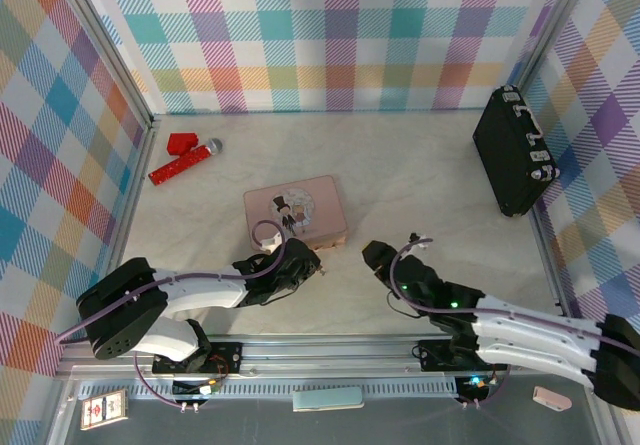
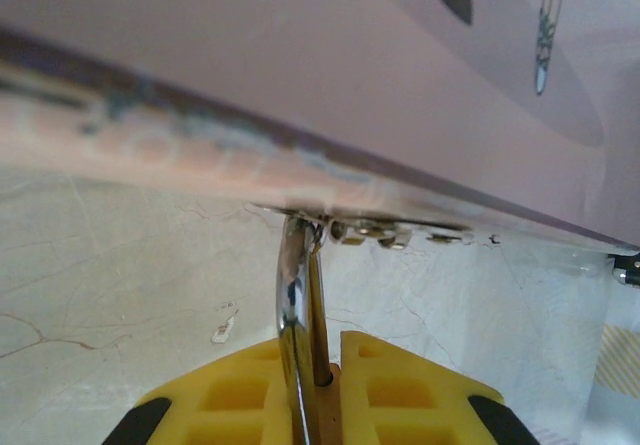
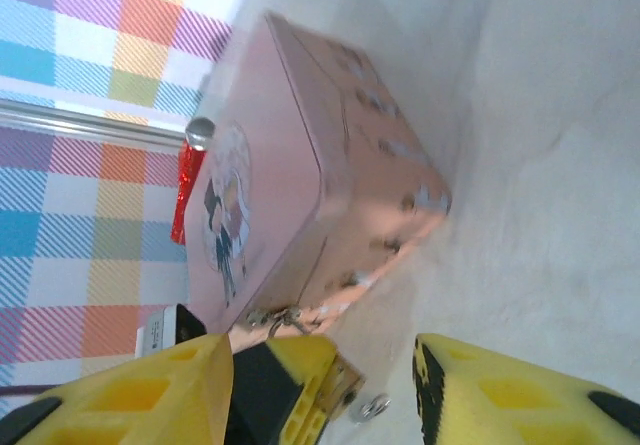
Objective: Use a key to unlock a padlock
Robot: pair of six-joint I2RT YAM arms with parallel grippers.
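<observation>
The pink tin [image 1: 295, 213] lies mid-table. My left gripper [image 1: 308, 261] is at its near right corner. In the left wrist view, this gripper [image 2: 330, 350] is shut on the brass padlock [image 2: 334, 405]. The padlock's silver shackle [image 2: 293, 295] runs up to the clasp [image 2: 370, 233] on the pink tin [image 2: 350, 85]. My right gripper [image 1: 374, 255] stands open just right of it. In the right wrist view its yellow fingers [image 3: 140, 390] flank the left gripper's pads and the padlock [image 3: 345, 390]. A small round grey metal piece [image 3: 372, 406], apparently the key's head, sticks out of the padlock's free end.
A black case [image 1: 515, 150] stands at the right wall. At the back left lie a red block [image 1: 181, 143] and a red stick with a grey head [image 1: 187, 161]. Checked walls close in three sides, and a metal rail [image 1: 330, 350] runs along the near edge.
</observation>
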